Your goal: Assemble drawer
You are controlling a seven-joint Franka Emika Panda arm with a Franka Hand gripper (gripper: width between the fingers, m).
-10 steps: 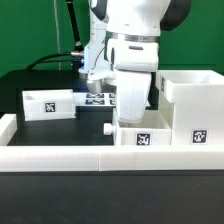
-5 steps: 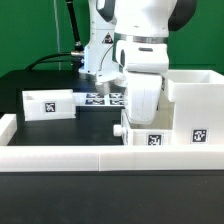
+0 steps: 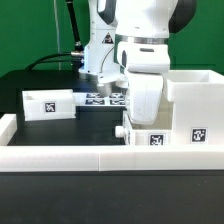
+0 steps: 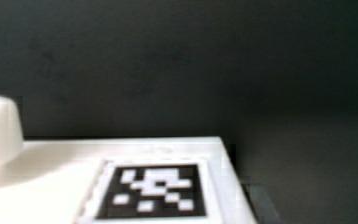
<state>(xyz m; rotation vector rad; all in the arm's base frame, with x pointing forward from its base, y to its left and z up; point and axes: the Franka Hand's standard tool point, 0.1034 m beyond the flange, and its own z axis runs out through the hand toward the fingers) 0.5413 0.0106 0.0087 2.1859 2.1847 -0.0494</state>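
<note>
Shifted: tray [image 3: 150, 138] and gripper [image 3: 143, 118], toward the exterior view's right | tray seen along desk's camera-side edge, just beside casing [image 3: 196, 104] | jaws hidden, state cannot be told

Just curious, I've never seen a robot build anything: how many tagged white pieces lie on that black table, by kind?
Small white plastic tray boxes: 2
Large hollow white plastic casing: 1
Flat white marker board: 1
Total: 4
</note>
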